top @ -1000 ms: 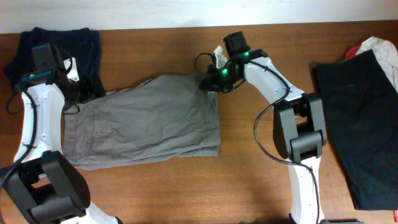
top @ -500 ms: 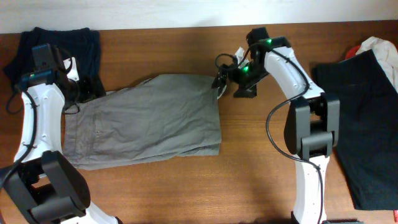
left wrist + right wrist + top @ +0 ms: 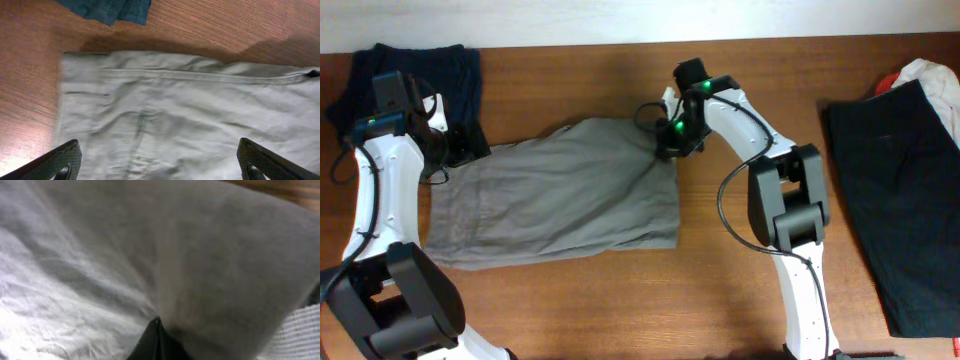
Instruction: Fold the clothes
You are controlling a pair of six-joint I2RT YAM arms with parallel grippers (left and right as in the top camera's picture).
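The grey-olive shorts (image 3: 555, 195) lie spread flat on the wooden table, waistband end at the left. My left gripper (image 3: 455, 150) hovers over their upper left part. In the left wrist view its fingers (image 3: 162, 162) stand wide apart and open above the cloth (image 3: 190, 110), holding nothing. My right gripper (image 3: 667, 140) is at the shorts' upper right corner. In the right wrist view its fingertips (image 3: 159, 330) are pressed together with grey fabric (image 3: 100, 255) bunched closely around them.
A folded dark navy garment (image 3: 415, 75) lies at the back left, right behind the left gripper, and shows in the left wrist view (image 3: 107, 9). A large black garment (image 3: 905, 200) covers the right side, with a white and red item (image 3: 925, 75) behind it.
The right gripper swung away to the right of the shorts, then came back onto their upper right corner. The shorts shifted slightly right. The left arm held still.
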